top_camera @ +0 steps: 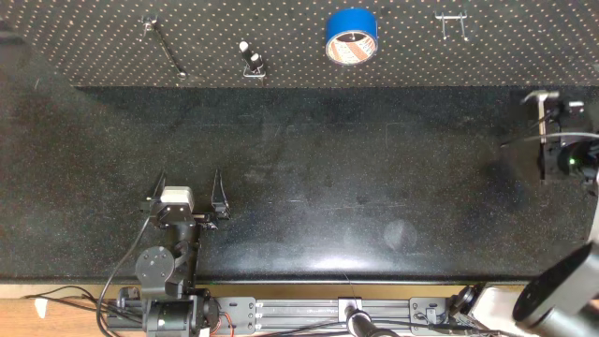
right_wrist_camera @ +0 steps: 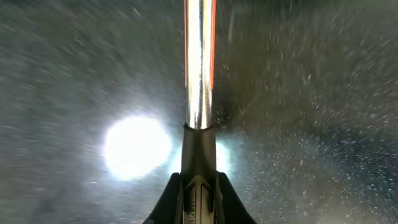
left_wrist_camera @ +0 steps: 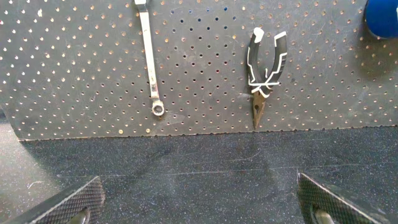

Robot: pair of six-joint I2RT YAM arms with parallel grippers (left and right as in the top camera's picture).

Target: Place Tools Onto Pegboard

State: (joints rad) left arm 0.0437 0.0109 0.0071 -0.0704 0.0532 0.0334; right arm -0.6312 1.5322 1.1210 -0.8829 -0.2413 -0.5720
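Note:
My right gripper [top_camera: 550,129] is at the table's far right edge, shut on a hammer [top_camera: 540,101] with a metal head, a chrome shaft [right_wrist_camera: 199,62] and a black grip [right_wrist_camera: 199,158]. The grip sits pinched between the right fingers [right_wrist_camera: 166,202], just above the black mat. On the pegboard [top_camera: 94,47] hang a wrench [top_camera: 168,49] [left_wrist_camera: 151,62], black-and-white pliers [top_camera: 251,61] [left_wrist_camera: 266,68] and a roll of blue tape [top_camera: 352,37] [left_wrist_camera: 382,15]. My left gripper [top_camera: 187,184] [left_wrist_camera: 202,205] stands open and empty near the front left, facing the board.
A bare metal hook [top_camera: 452,23] sticks out of the pegboard to the right of the tape. The black mat [top_camera: 328,168] stretches between the two arms. Cables and the arm bases line the front edge.

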